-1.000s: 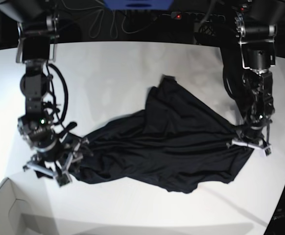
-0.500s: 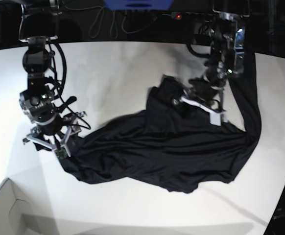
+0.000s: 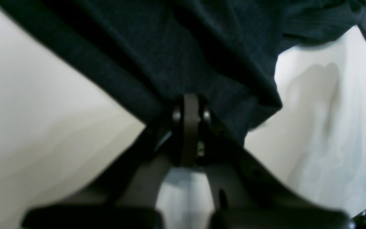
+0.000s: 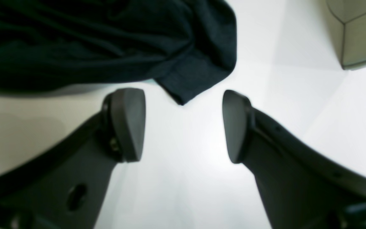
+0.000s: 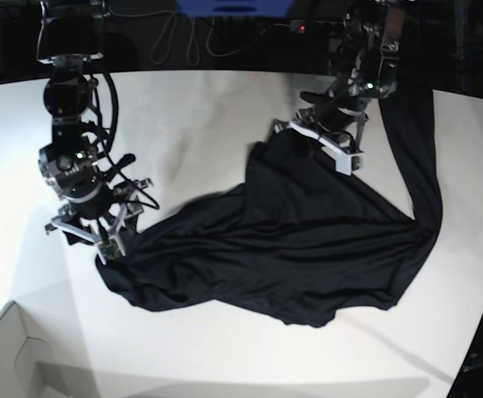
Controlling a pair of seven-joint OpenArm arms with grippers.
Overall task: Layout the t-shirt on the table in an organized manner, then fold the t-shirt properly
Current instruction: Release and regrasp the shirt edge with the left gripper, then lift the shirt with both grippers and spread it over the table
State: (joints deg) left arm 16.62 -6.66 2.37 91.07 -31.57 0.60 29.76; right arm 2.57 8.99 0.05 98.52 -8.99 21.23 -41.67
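Observation:
The black t-shirt (image 5: 291,240) lies crumpled across the middle of the white table (image 5: 200,124). My left gripper (image 5: 329,149) is at the back right, shut on a fold of the t-shirt (image 3: 202,47); in the left wrist view its jaws (image 3: 191,108) meet with fabric pinched between them. A long strip of cloth (image 5: 424,166) runs from that arm down the right side. My right gripper (image 5: 84,236) stands open at the shirt's left end. In the right wrist view a shirt corner (image 4: 199,76) lies just ahead of the open gripper (image 4: 183,124), with nothing between the fingers.
A white box corner (image 5: 9,348) sits at the front left, also seen as the box corner (image 4: 357,31) in the right wrist view. Cables and dark equipment (image 5: 225,25) line the table's back edge.
My left gripper has carried its pinch of shirt from the front right up to the back, uncovering a strip of cloth along the right. The right gripper has shifted back slightly, staying open.

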